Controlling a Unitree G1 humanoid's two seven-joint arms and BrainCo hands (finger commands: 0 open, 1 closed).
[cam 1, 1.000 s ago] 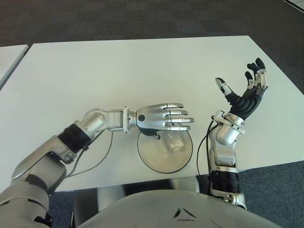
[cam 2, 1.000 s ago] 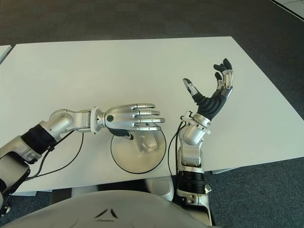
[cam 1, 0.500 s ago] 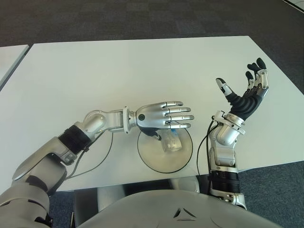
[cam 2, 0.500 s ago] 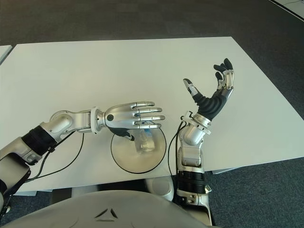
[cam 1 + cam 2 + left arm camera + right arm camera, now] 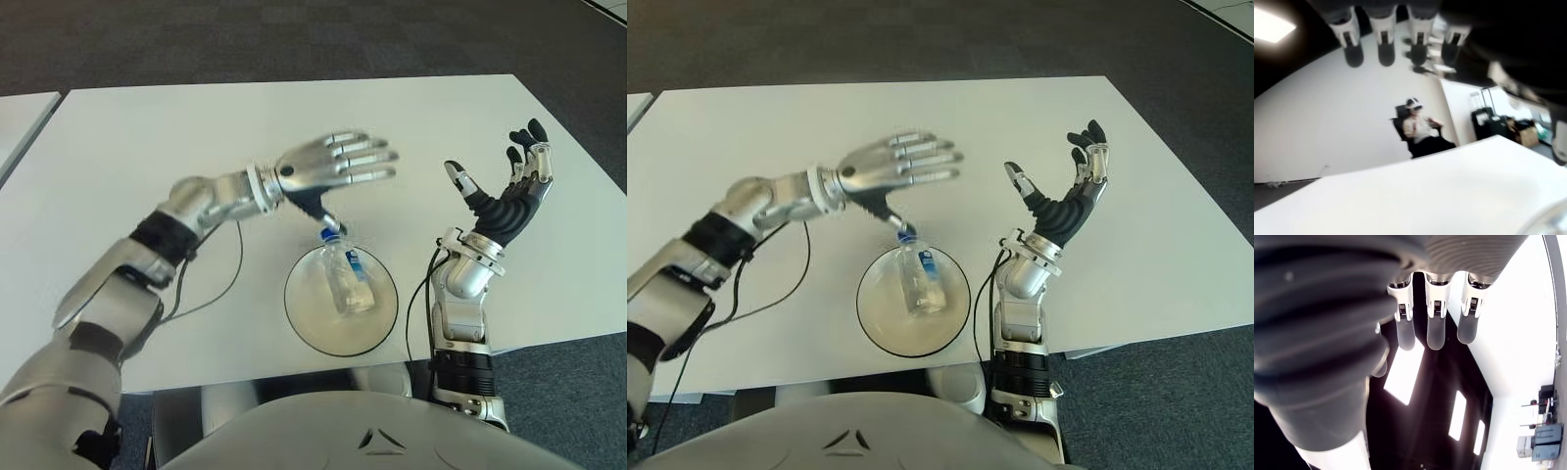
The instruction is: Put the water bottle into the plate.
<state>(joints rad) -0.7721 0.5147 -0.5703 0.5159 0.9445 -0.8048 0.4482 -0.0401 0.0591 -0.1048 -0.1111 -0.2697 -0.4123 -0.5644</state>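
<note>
One water bottle [image 5: 349, 279] lies in the plate [image 5: 304, 318], just below the released left hand [image 5: 328, 166].

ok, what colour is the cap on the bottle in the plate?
Blue cap on the clear plastic water bottle; clearest in the right eye view.

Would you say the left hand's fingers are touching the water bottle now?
Cannot tell: in the eye views the left hand is above the water bottle, thumb near its cap.
</note>
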